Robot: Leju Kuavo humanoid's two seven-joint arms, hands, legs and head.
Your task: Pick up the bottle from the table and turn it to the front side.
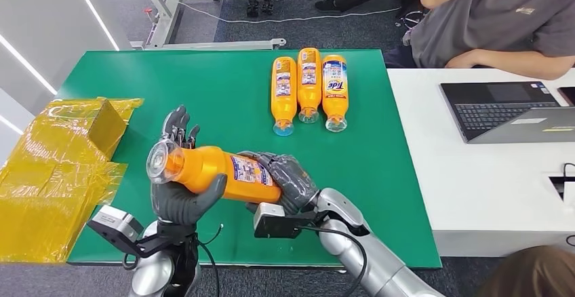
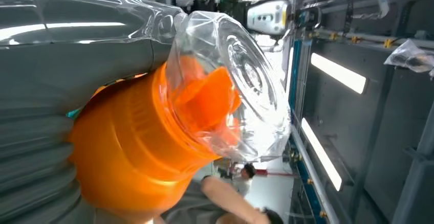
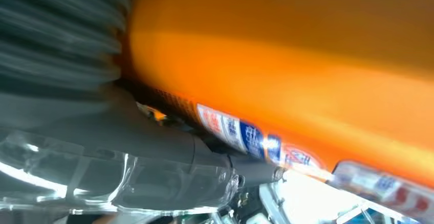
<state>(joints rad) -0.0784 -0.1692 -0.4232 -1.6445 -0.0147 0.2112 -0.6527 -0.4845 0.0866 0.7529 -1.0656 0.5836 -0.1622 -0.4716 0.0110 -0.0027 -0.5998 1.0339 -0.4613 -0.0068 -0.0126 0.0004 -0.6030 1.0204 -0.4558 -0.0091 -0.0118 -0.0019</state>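
Both robot hands are holding 1 orange detergent bottle point(image 1: 220, 172) up off the green tabletop point(image 1: 203, 93), lying roughly level across the robot's front. The left robot hand point(image 1: 180, 188) is gripping the neck end, thumb curling up over the orange shoulder while the dark fingers are standing up behind the clear cap point(image 1: 161, 163). The left wrist view is showing that cap point(image 2: 240, 81) close up, with the orange spout inside it and the grey thumb lying along the bottle point(image 2: 123, 152). The right robot hand point(image 1: 288, 180) is wrapping closed around the base end, its fingers covering the bottom of the bottle just past the blue and white label point(image 1: 252, 171). In the right wrist view, which is blurred, the orange body point(image 3: 286, 70) is pressing against the hand's grey cover.

Further back on the tabletop, 3 more orange bottles point(image 1: 308, 83) are lying side by side, caps toward the robot. A yellow film-wrapped box point(image 1: 61, 168) is sitting at the left edge. To the right, a person in a grey shirt point(image 1: 488, 19) is leaning over a white desk point(image 1: 441, 175) with a laptop point(image 1: 505, 110).
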